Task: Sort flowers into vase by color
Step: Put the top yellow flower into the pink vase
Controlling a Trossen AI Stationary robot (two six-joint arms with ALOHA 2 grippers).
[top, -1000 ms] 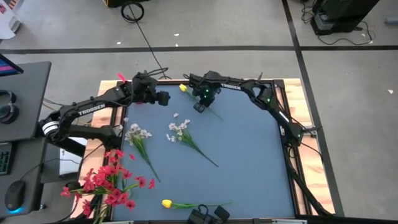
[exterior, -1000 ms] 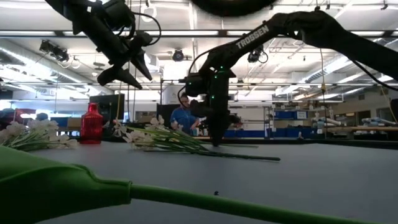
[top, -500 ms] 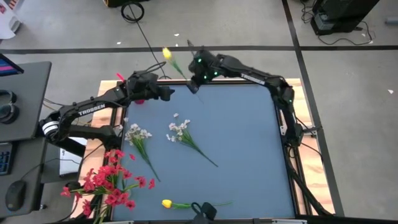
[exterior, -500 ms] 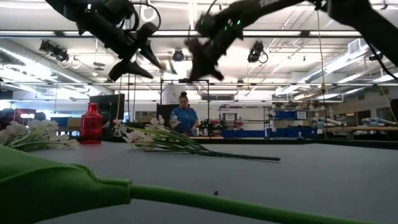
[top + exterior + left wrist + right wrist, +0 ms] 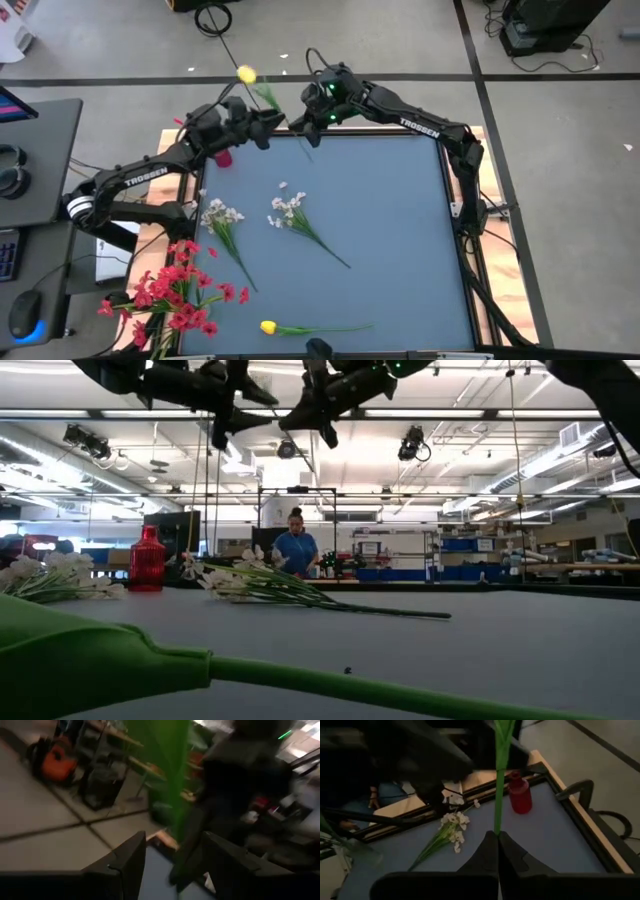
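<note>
High view has the right gripper (image 5: 296, 122) up just beyond the vase (image 5: 223, 157), fingers clamped tight on the stem of a yellow tulip (image 5: 246, 75), bloom raised past the vase's far side. Left gripper (image 5: 268, 123) hovers right beside it, above the vase, jaws parted around that stem, no grip visible

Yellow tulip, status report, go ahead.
Right gripper shut on yellow tulip, raised. Left gripper open around its stem. Vase partly hidden from above.
</note>
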